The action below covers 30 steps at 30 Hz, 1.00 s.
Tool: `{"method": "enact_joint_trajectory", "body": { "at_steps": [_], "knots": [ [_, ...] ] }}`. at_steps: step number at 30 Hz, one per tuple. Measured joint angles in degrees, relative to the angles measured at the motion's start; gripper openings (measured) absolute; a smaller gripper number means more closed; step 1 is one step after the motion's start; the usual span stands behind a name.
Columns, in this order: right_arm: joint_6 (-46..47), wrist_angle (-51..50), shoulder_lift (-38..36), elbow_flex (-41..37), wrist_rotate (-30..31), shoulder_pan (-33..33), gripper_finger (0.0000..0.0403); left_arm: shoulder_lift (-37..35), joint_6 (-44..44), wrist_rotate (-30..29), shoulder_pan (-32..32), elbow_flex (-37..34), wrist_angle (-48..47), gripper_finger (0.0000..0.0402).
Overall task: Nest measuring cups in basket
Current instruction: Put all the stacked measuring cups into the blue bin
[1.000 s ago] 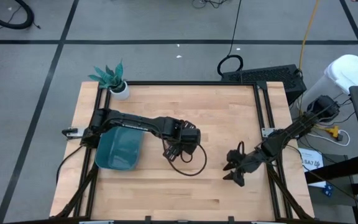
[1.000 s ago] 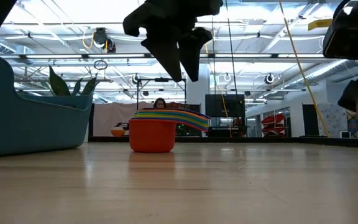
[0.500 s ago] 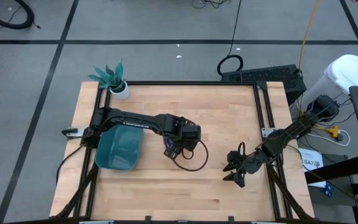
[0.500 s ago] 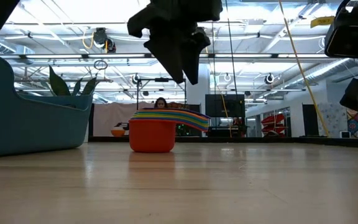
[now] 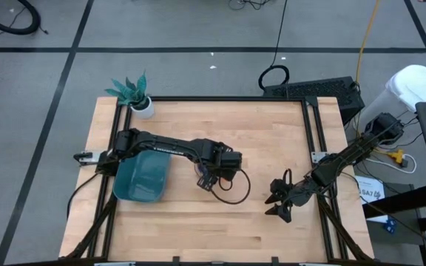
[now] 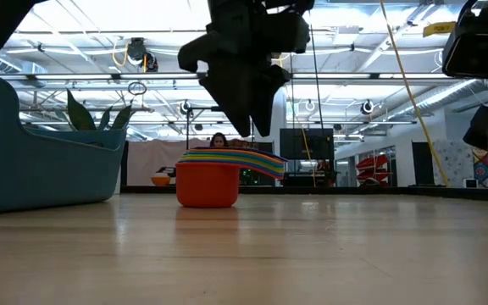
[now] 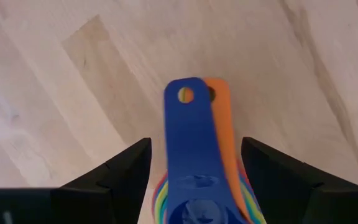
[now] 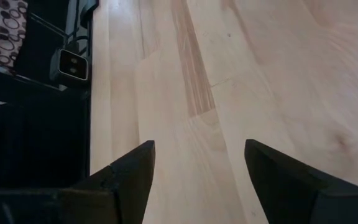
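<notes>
One stack of nested measuring cups (image 6: 208,181) stands on the table (image 5: 272,133), well apart from the basket (image 5: 142,177). My left end effector (image 7: 194,180) hovers above it, fingers wide, straddling the handles. Next move, by my judgement: descend, close, carry to basket. My right end effector (image 8: 197,180) waits open.

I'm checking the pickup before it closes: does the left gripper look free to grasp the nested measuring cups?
Probably yes. The left gripper hangs open above the nested measuring cups, its fingers either side of the stacked handles, with only bare table around them.
</notes>
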Motion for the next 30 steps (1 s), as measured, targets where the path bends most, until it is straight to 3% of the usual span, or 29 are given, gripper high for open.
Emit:
{"method": "enact_joint_trajectory", "body": {
  "at_steps": [25,30],
  "knots": [
    [0.0,1.97,0.0,0.0,-0.17,-0.02,0.024,0.43,-6.13,2.74,0.71,0.01,1.3,0.0253],
    [0.02,2.14,0.0,0.0,-0.23,0.0,0.024,2.15,-7.18,2.72,0.73,0.02,-0.23,0.0268]
  ]
}}
